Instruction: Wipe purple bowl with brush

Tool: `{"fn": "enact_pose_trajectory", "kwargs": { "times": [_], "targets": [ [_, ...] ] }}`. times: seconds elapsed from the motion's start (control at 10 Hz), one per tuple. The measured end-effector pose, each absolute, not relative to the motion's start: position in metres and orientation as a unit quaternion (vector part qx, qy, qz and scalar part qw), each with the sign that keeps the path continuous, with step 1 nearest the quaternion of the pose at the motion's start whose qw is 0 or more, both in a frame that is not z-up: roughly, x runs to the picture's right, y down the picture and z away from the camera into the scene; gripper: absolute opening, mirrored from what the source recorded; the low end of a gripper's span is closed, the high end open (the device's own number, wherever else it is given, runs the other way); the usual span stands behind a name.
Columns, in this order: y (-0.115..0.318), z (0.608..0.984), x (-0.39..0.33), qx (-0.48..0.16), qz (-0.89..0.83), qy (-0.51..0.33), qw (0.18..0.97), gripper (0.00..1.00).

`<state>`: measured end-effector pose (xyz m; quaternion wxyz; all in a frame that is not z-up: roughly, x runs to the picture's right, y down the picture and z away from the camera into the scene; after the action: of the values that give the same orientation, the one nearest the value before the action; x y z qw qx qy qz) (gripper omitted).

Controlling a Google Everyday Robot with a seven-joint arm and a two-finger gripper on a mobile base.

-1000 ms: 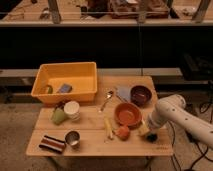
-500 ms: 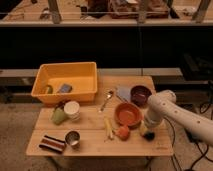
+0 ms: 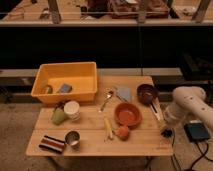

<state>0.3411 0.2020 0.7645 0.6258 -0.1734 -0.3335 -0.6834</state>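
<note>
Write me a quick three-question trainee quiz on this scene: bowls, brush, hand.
1. Short answer: which stands farther from the front edge of the table, the purple bowl or the orange bowl?
2. True or false: the brush has its dark head inside the purple bowl.
3. Pick one. The hand is:
A) over the yellow bin
B) holding the brush, at the picture's right end of the table
C) above the metal cup

Key
1. The purple bowl.
2. False. The head is held in the hand above the table; the handle's end points toward the purple bowl.
3. B
</note>
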Motion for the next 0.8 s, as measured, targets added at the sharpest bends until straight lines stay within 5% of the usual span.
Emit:
{"fn": "enact_pose_trajectory", "kwargs": {
  "times": [0.5,0.8],
  "targets": [
    [0.128,0.676,0.365,-0.122,-0.675,-0.296,0.665,0.17],
    [0.079,0.666,0.365,-0.100,-0.690,-0.286,0.657,0.17]
  ]
}}
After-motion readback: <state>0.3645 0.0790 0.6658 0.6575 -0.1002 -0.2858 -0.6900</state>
